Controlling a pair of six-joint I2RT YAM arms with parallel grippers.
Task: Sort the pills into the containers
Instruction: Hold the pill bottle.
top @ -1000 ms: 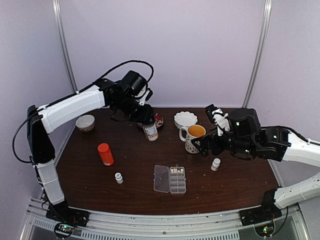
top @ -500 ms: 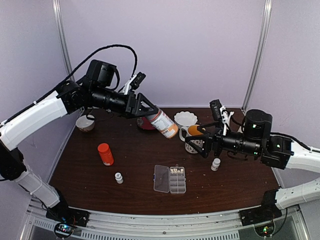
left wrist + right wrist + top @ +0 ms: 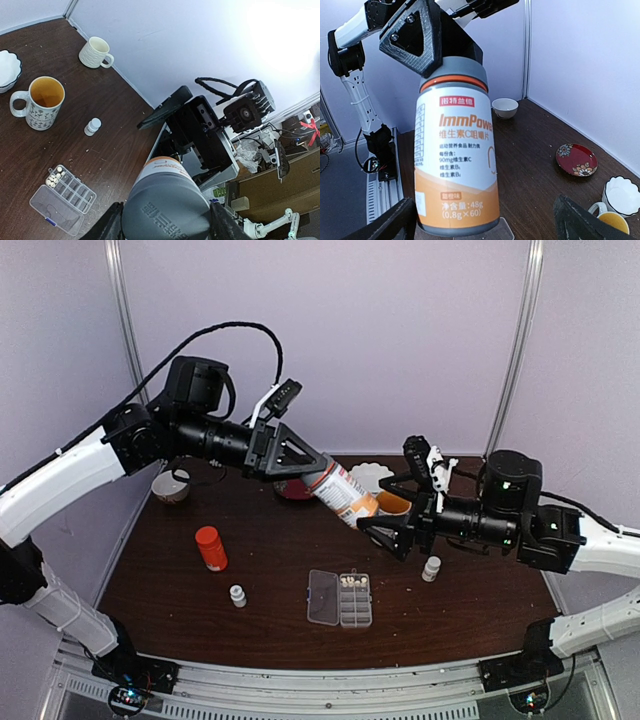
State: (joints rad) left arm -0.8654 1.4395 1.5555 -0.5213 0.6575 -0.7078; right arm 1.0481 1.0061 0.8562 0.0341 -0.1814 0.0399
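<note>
Cream pills (image 3: 352,581) lie in the pill box (image 3: 340,602) on the desk (image 3: 250,580); bottle-opening step, it seems.
Left pincer (image 3: 312,472) holds the bottle (image 3: 345,496) aloft by its grey cap (image 3: 452,70); right pincer (image 3: 388,508), wide and empty, flanks its base and should close there to unscrew.

From where I sit, the pill box (image 3: 340,598) lies at the front middle of the table (image 3: 250,630), with its lid flat to its left and the pills (image 3: 353,581) in the cells at its far end. The right vial (image 3: 431,568) stands beside it on one side, and the left vial (image 3: 238,595) on the other. The capped bottle (image 3: 210,548) is beyond the left vial. Above the table, the large bottle (image 3: 345,495) hangs tilted in the left gripper (image 3: 315,475). Its base sits between the spread fingers of the right gripper (image 3: 392,508), and the mug (image 3: 37,102) is behind it.
</note>
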